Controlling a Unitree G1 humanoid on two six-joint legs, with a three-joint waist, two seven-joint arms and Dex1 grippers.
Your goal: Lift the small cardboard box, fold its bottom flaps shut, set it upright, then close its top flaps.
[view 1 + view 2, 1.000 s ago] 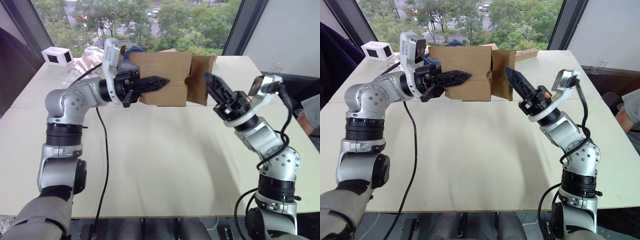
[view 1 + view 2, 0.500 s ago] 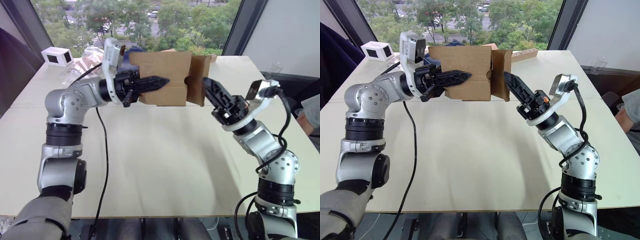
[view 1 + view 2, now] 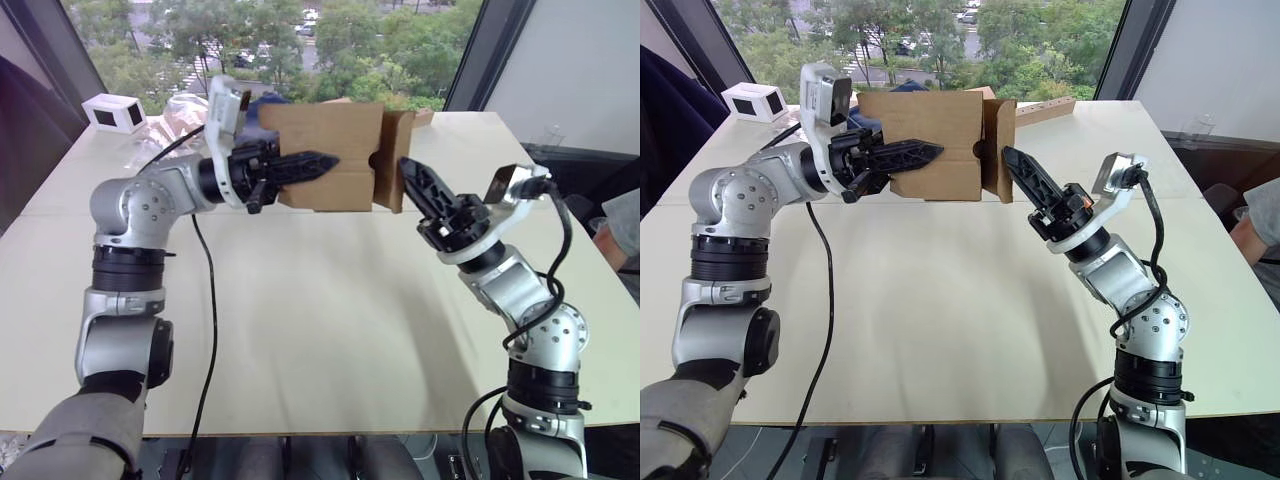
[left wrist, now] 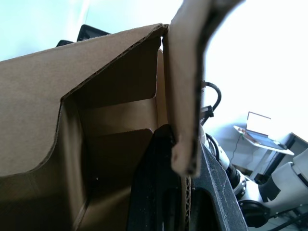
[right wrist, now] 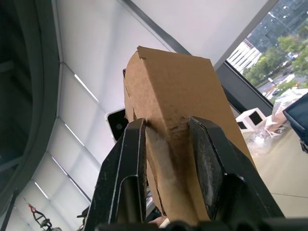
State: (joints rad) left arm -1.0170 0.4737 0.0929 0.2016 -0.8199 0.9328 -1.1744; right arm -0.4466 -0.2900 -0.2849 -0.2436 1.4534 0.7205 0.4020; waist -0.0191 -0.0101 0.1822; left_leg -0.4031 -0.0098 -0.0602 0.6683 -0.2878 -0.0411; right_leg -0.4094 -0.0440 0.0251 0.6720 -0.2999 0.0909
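My left gripper (image 3: 325, 161) clamps the box (image 3: 330, 155); my open right gripper (image 3: 408, 170) should push the flap (image 3: 394, 160) flat, gently.

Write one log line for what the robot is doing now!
left end effector: holds small cardboard box aloft | right end effector: open, at bottom flap

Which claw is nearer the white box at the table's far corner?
Left. The left claw grips the small cardboard box, on the white box side of the table; the right claw is at the cardboard box's opposite end.
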